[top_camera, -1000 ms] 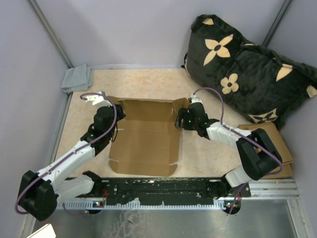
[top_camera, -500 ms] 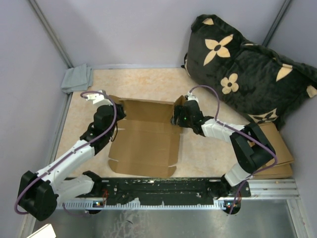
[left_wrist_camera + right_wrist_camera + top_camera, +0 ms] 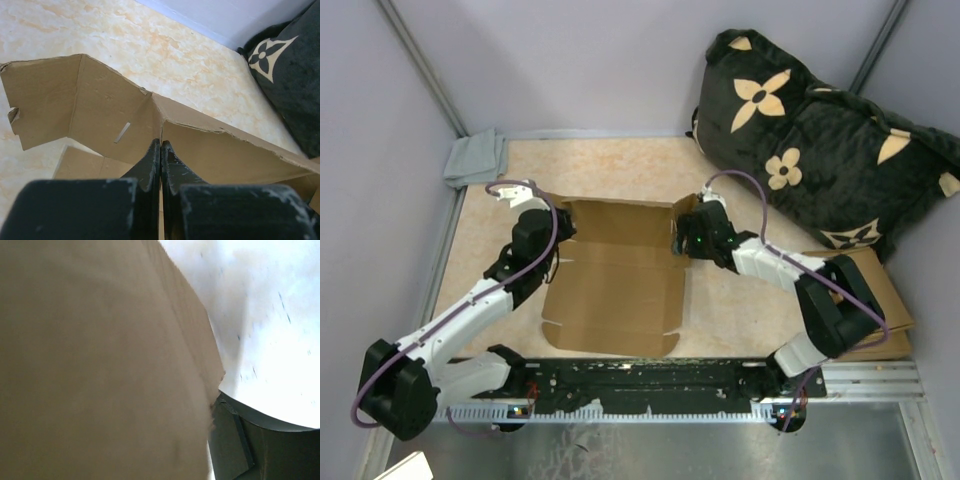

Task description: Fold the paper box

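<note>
White left arm (image 3: 470, 305) and right arm (image 3: 767, 263) flank paper box (image 3: 615, 285).

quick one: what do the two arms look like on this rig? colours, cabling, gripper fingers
The left arm and right arm match: white links between bulky black joint housings. A thin purple cable loops loosely along each. The left gripper and right gripper are black. The left one's fingers taper to wedge tips with scuffed, whitish edges. A small green light glows on the right wrist.
</note>
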Available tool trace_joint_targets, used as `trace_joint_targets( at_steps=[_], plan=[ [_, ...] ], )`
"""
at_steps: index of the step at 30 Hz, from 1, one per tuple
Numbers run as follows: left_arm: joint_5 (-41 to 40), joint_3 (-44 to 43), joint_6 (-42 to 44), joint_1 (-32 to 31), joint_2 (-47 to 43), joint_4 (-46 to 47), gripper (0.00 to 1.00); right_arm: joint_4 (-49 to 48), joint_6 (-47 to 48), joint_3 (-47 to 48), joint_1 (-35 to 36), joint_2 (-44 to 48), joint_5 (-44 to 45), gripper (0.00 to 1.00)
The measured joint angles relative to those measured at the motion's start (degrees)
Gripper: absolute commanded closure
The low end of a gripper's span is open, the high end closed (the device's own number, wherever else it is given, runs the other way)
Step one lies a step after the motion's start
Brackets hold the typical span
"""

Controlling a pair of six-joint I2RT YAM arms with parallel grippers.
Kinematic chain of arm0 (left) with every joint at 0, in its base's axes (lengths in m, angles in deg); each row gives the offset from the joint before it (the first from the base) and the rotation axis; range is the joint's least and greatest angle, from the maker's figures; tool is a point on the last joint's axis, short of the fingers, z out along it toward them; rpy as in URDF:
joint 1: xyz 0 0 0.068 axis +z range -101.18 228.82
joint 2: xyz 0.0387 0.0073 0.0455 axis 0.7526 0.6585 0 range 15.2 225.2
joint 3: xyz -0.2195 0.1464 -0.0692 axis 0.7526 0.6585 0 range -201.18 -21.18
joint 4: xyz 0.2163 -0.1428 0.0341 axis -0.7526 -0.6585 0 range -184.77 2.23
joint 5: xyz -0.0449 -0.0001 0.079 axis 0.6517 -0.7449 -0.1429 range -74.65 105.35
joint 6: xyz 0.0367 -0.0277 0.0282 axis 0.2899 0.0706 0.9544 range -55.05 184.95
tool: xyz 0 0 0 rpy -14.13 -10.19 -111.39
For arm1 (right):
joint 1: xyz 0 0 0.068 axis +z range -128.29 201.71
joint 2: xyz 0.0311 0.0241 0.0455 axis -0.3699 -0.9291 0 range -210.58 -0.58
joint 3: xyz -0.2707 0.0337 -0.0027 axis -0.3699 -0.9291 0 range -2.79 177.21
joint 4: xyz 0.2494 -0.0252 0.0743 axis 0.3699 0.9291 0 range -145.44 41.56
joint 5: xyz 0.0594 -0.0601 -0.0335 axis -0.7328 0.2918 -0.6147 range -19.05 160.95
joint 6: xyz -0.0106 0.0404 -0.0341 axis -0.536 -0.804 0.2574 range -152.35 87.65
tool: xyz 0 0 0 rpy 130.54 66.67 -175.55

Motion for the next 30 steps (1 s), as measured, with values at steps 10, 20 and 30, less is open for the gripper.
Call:
trace_joint_targets(
  at_steps=[10,20,30],
  plan=[
    [0.7,-0.9,-1.0,0.0,1.8,-0.2,1.0,-0.5,-3.5,-9.3,1.0,9.7,-1.5,0.31],
    [1.0,-0.9,-1.4,0.0,1.8,-0.4,1.0,-9.8,-7.1,-9.8,3.2,5.5,-0.8,0.31],
    [1.0,-0.9,-1.4,0.0,1.7,-0.7,1.0,-10.6,-11.3,-11.6,5.2,6.4,6.0,0.29]
  ],
)
